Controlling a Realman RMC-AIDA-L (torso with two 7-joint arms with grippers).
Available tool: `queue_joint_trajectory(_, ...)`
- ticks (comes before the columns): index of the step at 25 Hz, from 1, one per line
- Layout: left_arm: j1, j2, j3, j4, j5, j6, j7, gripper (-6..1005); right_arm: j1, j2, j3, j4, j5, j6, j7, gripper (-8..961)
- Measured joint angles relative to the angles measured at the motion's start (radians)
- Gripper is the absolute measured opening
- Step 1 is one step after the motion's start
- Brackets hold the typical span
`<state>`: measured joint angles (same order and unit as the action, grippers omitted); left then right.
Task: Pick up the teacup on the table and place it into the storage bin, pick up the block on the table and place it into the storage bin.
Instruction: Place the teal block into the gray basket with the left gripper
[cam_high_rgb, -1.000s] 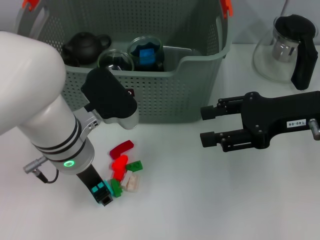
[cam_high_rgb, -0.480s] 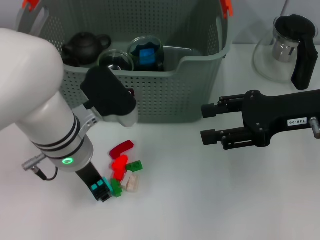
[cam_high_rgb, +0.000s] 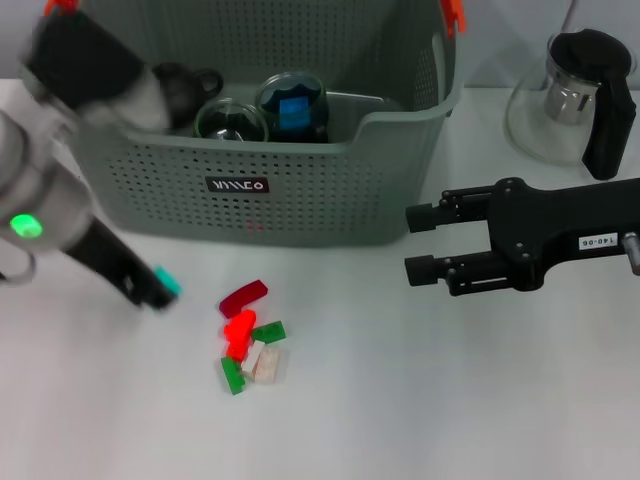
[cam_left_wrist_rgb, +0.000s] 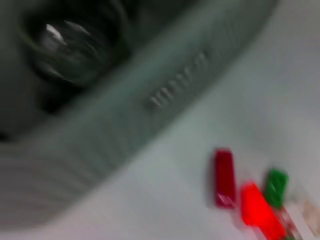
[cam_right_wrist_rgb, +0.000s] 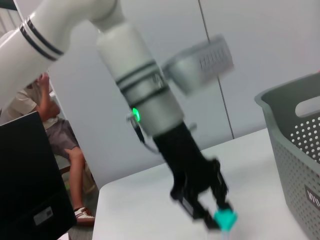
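The grey-green storage bin stands at the back and holds a black teapot, a glass teacup and a second glass cup with a blue block in it. My left gripper is left of the block pile, in front of the bin, shut on a teal block. The right wrist view also shows that gripper with the teal block. Loose blocks lie on the table: dark red, bright red, green. My right gripper is open and empty, right of the bin.
A glass teapot with a black lid and handle stands at the back right. Another green block and a white block lie in the pile. The left wrist view shows the bin wall and the dark red block.
My left arm has swung up and to the left, carrying the teal block away from the pile. The right arm has barely moved.
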<state>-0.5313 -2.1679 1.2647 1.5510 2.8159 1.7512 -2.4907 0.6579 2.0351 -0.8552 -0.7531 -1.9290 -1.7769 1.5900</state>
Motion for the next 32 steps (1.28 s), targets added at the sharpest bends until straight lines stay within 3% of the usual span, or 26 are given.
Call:
queue_joint_trajectory(6,-0.067,0.005,-0.278,0.214,-0.126,0.114,0.065,404,-0.001,-0.005,0.001,0.002,0.001,-0.005,0.008,733)
queue_joint_trajectory(12,-0.179,0.036,-0.401,0.278,-0.288,0.119,0.061,403,-0.001,-0.006,0.001,0.003,0.004,-0.006,0.008,732)
queue_joint_trajectory(16,-0.251,0.062,-0.414,0.147,-0.329,0.013,0.068,403,-0.001,-0.007,0.001,0.009,0.004,-0.004,0.007,732)
queue_joint_trajectory(25,-0.373,0.131,-0.414,-0.344,-0.403,-0.322,0.171,404,0.000,-0.013,0.004,0.024,0.004,0.001,0.007,732)
queue_joint_trajectory(28,-0.383,0.137,-0.408,-0.412,-0.419,-0.377,0.195,403,0.000,-0.013,0.005,0.026,0.004,0.003,0.008,731)
queue_joint_trajectory(32,-0.383,0.126,-0.400,-0.424,-0.419,-0.409,0.199,403,-0.001,-0.013,0.011,0.028,0.003,0.004,0.008,731)
